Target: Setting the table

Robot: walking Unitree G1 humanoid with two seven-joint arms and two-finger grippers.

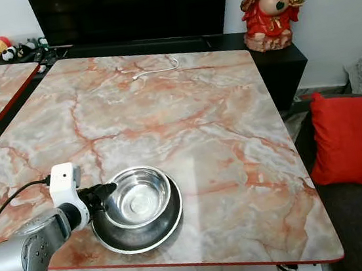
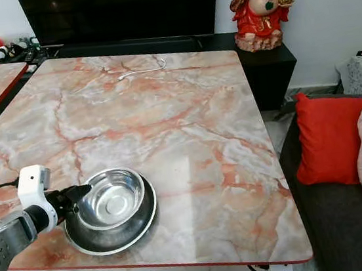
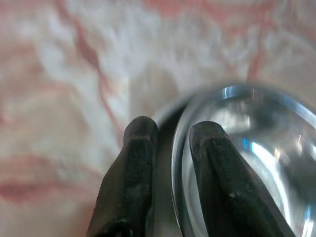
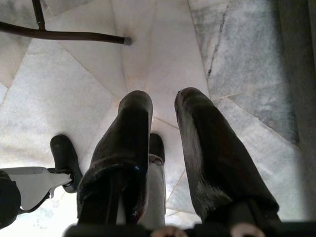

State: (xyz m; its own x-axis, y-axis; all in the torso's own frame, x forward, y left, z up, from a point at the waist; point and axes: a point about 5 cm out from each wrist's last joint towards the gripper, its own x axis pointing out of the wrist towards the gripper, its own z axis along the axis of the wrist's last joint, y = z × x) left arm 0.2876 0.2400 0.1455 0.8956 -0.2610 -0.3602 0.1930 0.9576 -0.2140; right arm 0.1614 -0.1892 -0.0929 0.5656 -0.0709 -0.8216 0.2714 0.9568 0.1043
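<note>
While its two black fingers straddle the rim of the small steel bowl (image 1: 137,197), one inside and one outside, the left gripper (image 1: 108,190) sits at the lower left of the head views, open around that rim at the bowl's left side. In the left wrist view the fingers (image 3: 212,148) bracket the bright edge closely, but the gripper is still open around it. This bowl rests nested in a wider, darker steel bowl (image 1: 155,234), and both stand near the front edge of the marble counter (image 1: 219,124), in the lower left of the frame. Since the bowl lies directly ahead of the left gripper, along the line of its fingers, the next move is likely a lift or slide of the inner bowl out of the outer one. Hanging idle toward the tiled floor (image 4: 163,54), the right gripper (image 4: 163,106) has its fingers slightly parted and holds nothing. Beyond the bowls a white cable (image 1: 158,67) lies near the counter's far edge.
</note>
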